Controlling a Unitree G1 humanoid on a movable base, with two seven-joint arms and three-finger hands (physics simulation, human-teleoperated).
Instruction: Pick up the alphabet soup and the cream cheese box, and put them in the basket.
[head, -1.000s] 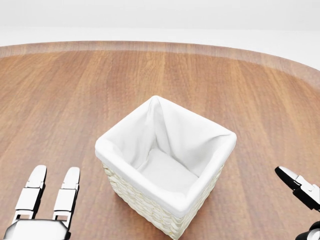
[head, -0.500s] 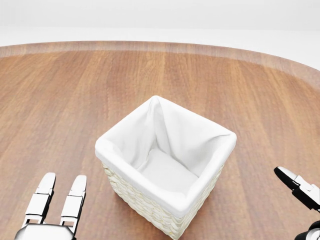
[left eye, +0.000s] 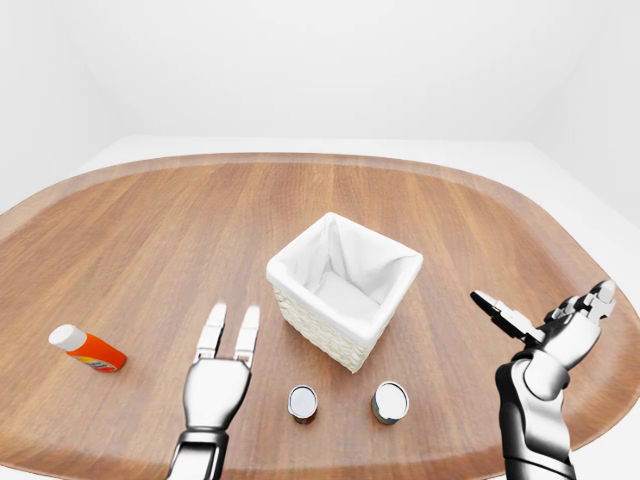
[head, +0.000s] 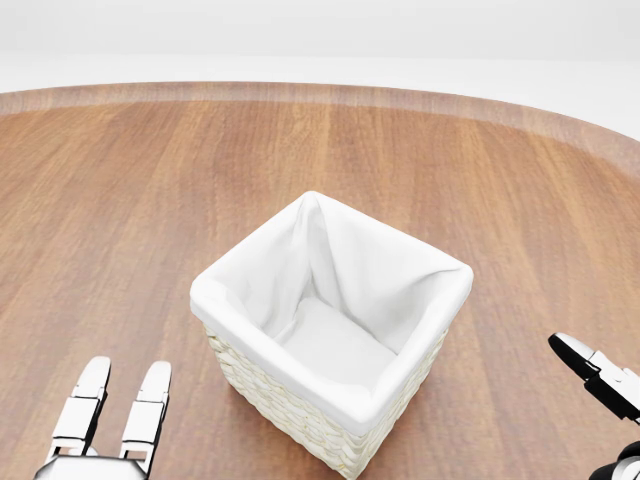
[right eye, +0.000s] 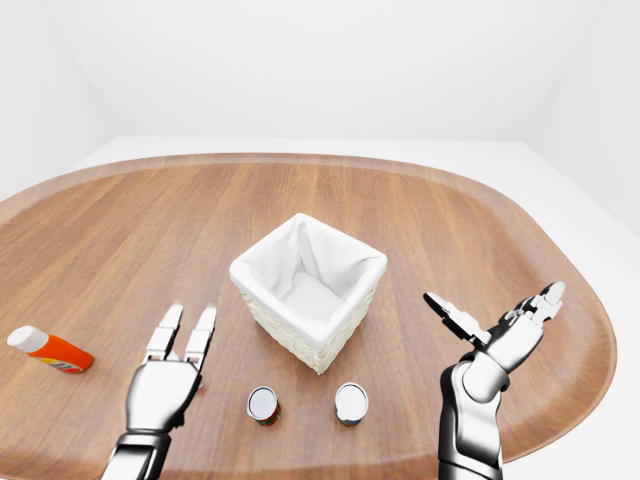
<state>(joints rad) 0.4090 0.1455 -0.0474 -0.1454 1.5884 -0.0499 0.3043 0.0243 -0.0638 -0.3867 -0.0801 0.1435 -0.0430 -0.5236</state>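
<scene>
- Two cans stand upright between the hands, low in the left-eye view: one (left eye: 302, 403) just right of the left hand (left eye: 216, 385), the other (left eye: 390, 402) further right; labels unreadable, so which is the alphabet soup I cannot tell.
- Left hand: fingers straight, side by side, holding nothing.
- Right hand (left eye: 556, 333): fingers spread wide, empty.
- An orange bottle (left eye: 87, 349) lies well left of the left hand.
- The basket (left eye: 345, 285) sits beyond the cans, white-lined, empty.
- Wooden table (left eye: 150, 230) beneath all.

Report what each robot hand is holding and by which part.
Nothing is held. The left robot hand is open with fingers extended over the table; the right robot hand is open and spread, gripping nothing.
</scene>
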